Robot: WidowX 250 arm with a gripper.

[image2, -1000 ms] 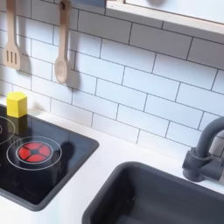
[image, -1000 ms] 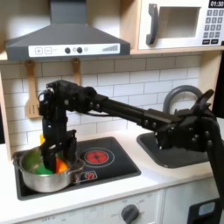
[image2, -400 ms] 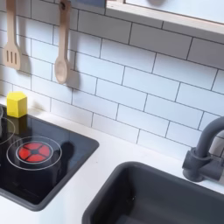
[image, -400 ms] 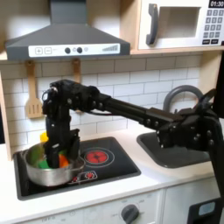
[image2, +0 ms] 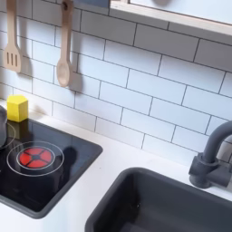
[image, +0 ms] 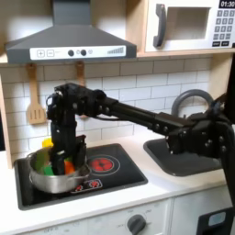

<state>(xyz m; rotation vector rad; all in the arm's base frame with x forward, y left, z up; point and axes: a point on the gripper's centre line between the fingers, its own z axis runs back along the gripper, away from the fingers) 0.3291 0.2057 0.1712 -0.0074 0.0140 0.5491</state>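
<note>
The black robot arm reaches far over to the first exterior view's left, and its claw (image: 61, 158) hangs down inside a silver pot (image: 50, 176). The pot sits on the black stove top (image: 115, 174), over the left burner, so it looks like pretend cooking. In the pot are a green thing (image: 43, 167) and an orange thing (image: 68, 167), maybe toy food. The claw is right at the orange thing, but I cannot tell if it is squeezing it or open, because the pot wall and the arm hide the tips.

The red burner (image2: 36, 157) beside the pot is bare. A yellow block (image2: 17, 108) stands by the tile wall, out of the way. A wooden spatula (image2: 12, 45) and a wooden spoon (image2: 63, 54) hang on the wall, easy to grab. The sink (image2: 154, 204) and gray tap (image2: 213, 154) are at the second exterior view's right.
</note>
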